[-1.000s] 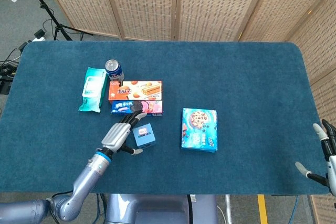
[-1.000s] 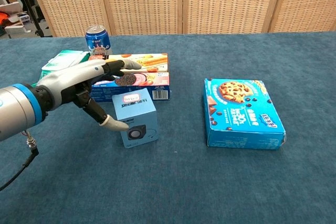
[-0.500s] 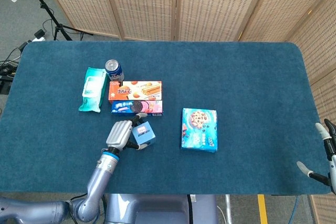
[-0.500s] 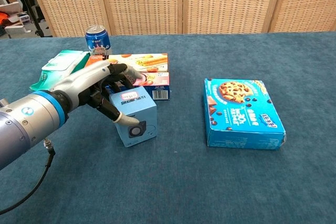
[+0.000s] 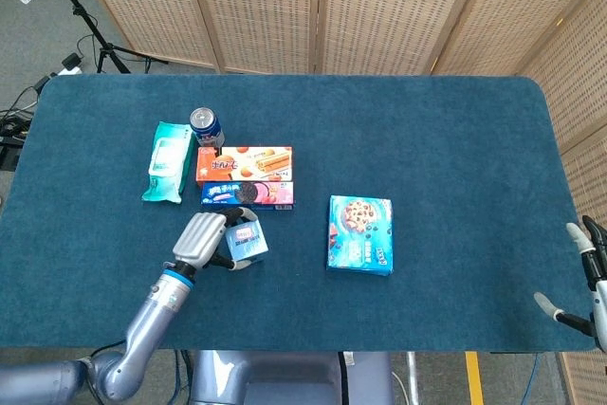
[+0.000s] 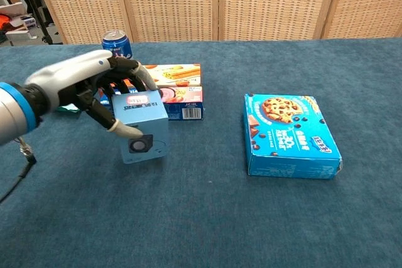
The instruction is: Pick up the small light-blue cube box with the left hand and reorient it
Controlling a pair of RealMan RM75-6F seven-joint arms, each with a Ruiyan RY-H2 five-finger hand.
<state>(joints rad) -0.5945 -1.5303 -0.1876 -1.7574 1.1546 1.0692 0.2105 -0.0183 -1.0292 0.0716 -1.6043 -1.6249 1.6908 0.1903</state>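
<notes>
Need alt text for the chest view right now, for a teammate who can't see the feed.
The robot's left hand grips the small light-blue cube box at the left of a blue table. Behind it lie snack boxes and a blue can; a blue cookie box lies flat to the right.

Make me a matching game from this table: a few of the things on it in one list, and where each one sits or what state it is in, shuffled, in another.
Things:
1. small light-blue cube box
2. blue can
3. cookie box
4. right hand

Places or states:
A. lying flat by itself, right of the other items
B. at the table's right edge, holding nothing
C. gripped in the left hand
D. upright at the far end of the snack cluster

Pairs: 1-C, 2-D, 3-A, 4-B
</notes>
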